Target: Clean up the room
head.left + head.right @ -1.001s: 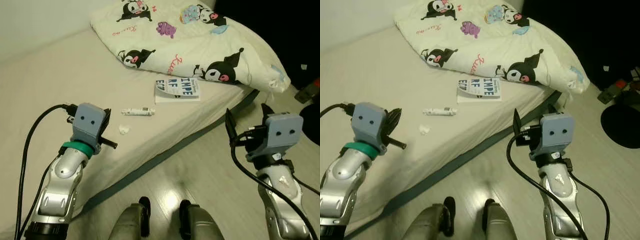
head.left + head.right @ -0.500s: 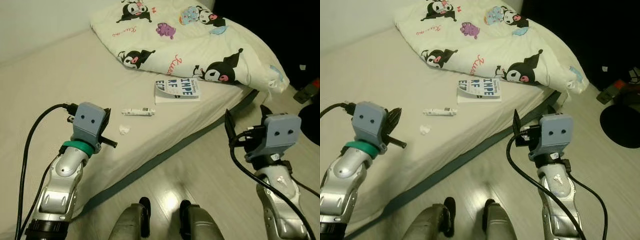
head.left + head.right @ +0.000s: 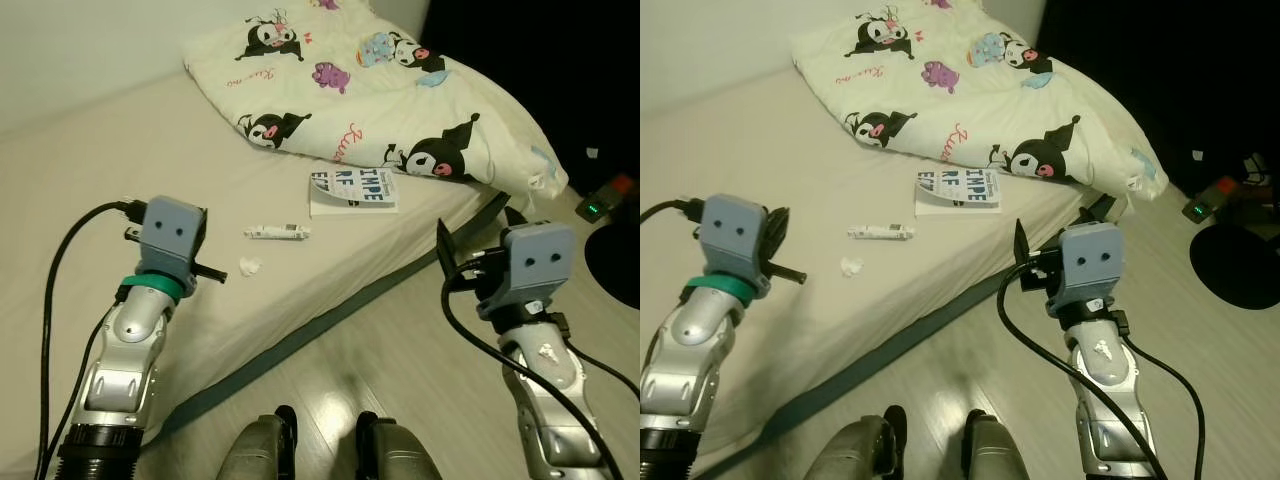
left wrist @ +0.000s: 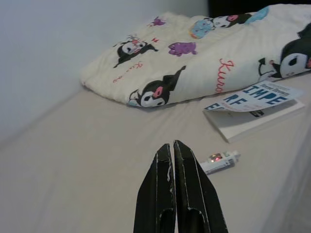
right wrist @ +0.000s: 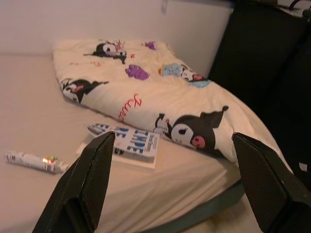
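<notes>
The robot stands at the near edge of the bed, both arms raised and nothing in hand. The left gripper has its two fingers pressed together, empty, and hangs over the mattress just near of the tube. The right gripper is spread wide, empty, and sits over the floor off the bed's right edge, aimed at the book.

The step in hand looks like picking the loose litter off the mattress. To do it well, the left fingers should part before they come down, since closed tips would only push the tube along the sheet. Close across its narrow width, not its length. The scrap, left of and nearer than the tube, is soft and light, so pinch it from above with the tips pressed into the sheet. The book lies partly against the duvet on its far side; the right gripper is the closer one and should take it by its free near edge.

Count: one tube, one white scrap, one book, one duvet, one bed, two grippers.
</notes>
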`<state>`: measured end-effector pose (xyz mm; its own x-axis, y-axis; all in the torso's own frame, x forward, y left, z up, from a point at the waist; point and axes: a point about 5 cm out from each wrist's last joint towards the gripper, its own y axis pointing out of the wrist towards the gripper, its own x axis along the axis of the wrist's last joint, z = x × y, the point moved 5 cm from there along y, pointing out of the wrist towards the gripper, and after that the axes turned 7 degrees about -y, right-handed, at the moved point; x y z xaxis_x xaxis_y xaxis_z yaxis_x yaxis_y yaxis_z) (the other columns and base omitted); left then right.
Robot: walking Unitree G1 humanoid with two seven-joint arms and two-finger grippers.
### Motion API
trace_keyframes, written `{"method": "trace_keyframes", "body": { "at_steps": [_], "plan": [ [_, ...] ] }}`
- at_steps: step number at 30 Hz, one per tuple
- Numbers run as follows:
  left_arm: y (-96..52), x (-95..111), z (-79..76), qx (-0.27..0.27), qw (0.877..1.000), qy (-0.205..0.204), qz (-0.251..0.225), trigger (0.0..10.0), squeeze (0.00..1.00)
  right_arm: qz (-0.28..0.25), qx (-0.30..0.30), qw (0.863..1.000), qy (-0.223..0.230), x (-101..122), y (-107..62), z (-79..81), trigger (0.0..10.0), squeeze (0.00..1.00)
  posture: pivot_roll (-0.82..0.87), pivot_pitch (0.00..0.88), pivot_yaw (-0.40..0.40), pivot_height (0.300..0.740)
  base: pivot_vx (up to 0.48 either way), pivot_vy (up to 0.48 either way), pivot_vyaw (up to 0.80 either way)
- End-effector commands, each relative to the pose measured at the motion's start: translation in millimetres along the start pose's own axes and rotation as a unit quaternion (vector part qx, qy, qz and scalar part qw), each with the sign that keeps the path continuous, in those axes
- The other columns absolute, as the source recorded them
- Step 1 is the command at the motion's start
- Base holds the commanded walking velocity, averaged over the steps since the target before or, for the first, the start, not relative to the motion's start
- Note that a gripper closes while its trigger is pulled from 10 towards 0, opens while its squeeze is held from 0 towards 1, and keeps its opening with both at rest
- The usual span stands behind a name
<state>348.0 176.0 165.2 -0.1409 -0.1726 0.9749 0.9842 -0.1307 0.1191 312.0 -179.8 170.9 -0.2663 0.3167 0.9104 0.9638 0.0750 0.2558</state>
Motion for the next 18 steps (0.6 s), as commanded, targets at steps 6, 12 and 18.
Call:
{"method": "trace_keyframes", "body": {
  "at_steps": [6, 12, 18],
  "plan": [
    [-13.3, -31, -9.2, 0.003, 0.999, 0.033, 0.009, 10.0, 0.0, 0.004, -0.017, 0.999, -0.032, -19, -13.4, 14.3, 10.0, 0.0, -0.15, 0.062, 0.067, 0.74, 0.0, 0.0, 0.0],
    [-11.0, -26, -20.6, -0.011, 0.999, 0.031, 0.0, 10.0, 0.0, 0.002, 0.004, 1.0, -0.03, -18, -12.7, 20.6, 10.0, 0.0, -0.15, 0.054, 0.064, 0.74, 0.0, 0.0, 0.0],
    [-9.0, -29, -24.3, -0.018, 0.999, 0.029, -0.004, 10.0, 0.0, -0.007, -0.014, 1.0, -0.001, -16, -6.2, 18.1, 10.0, 0.0, -0.16, 0.019, 0.072, 0.74, 0.0, 0.0, 0.0]
  ]
}}
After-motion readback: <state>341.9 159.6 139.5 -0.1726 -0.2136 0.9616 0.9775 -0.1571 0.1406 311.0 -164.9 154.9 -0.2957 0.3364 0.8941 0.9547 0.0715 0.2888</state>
